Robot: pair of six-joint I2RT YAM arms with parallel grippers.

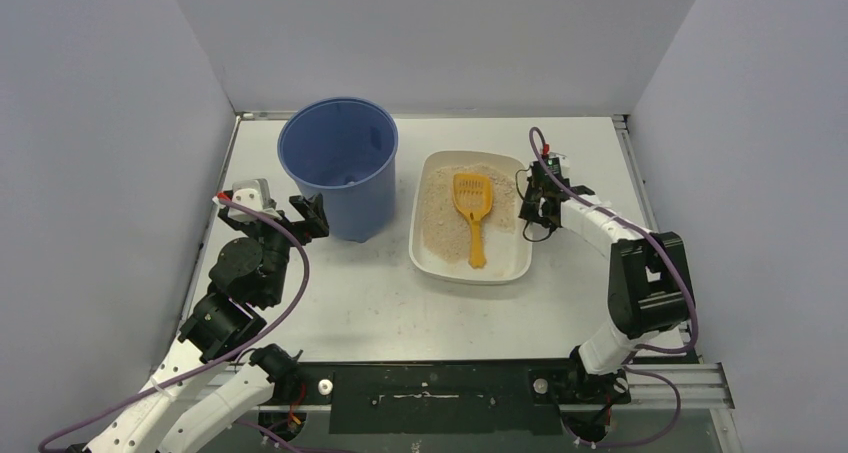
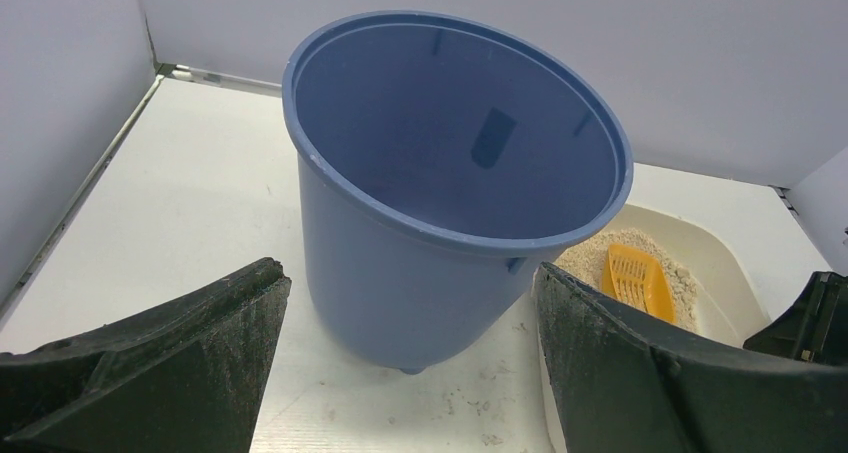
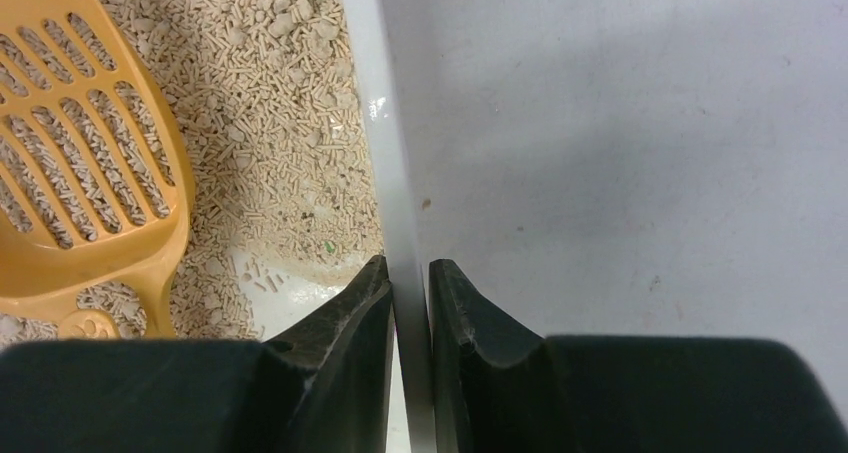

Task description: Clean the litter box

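Note:
The litter box (image 1: 437, 261) is a shallow white tray of tan pellets right of centre; its rim (image 3: 385, 123) runs up the right wrist view and its far wall (image 2: 720, 263) shows in the left wrist view. A yellow slotted scoop (image 1: 472, 209) lies in the litter, also in the right wrist view (image 3: 75, 183) and the left wrist view (image 2: 635, 278). My right gripper (image 1: 533, 211) (image 3: 410, 278) is shut on the tray's right rim, one finger inside, one outside. My left gripper (image 1: 305, 216) (image 2: 410, 373) is open and empty, just left of the blue bucket (image 1: 340, 163) (image 2: 450, 183).
The tall blue bucket stands upright left of the tray, close beside it, and looks empty inside. Grey walls enclose the white table (image 1: 330, 303) at the back and both sides. Loose litter specks lie on the table near the bucket's base (image 2: 480, 403).

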